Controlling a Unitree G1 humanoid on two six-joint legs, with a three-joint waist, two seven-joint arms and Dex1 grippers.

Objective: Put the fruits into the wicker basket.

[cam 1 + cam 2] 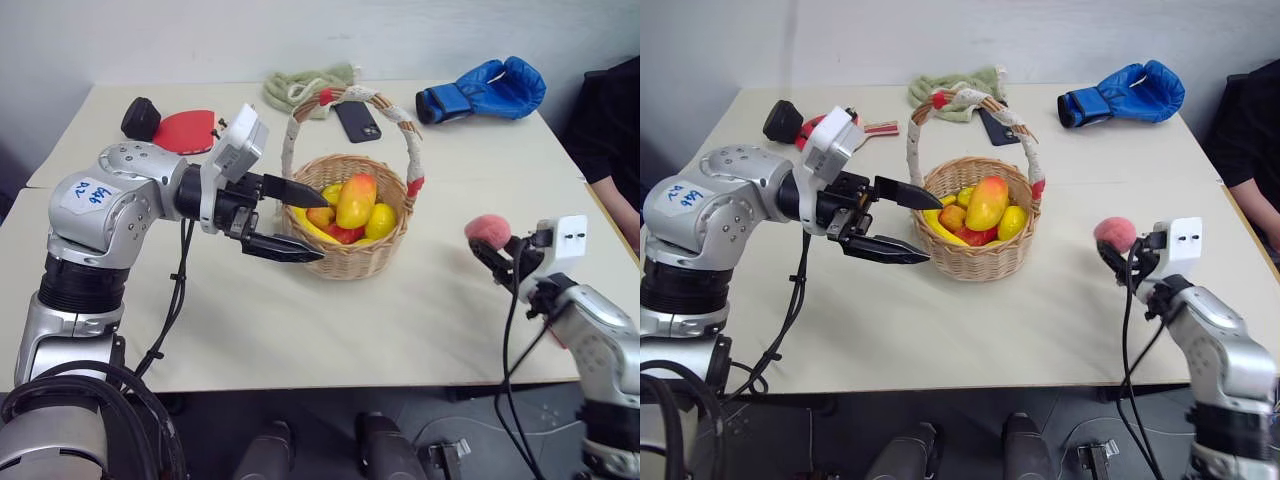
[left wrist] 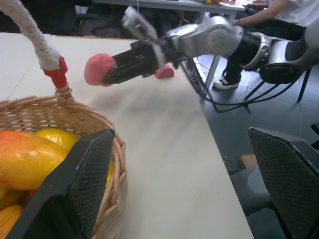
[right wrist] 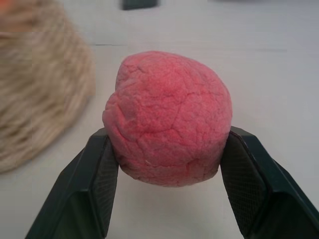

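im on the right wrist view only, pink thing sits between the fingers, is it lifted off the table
Observer: Yes. In the head views the right end effector holds the peach in the air above the table.
Operator: where's the basket from it
Observer: The wicker basket stands mid-table, off to the peach's left, with the mango already on top of the fruit inside.
Operator: anything in my way
Observer: The left end effector hangs open at the basket's left rim, one finger over the rim and one outside the wall.

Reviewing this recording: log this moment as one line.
right gripper: shut on peach, above table | left gripper: open beside wicker basket | mango: in basket
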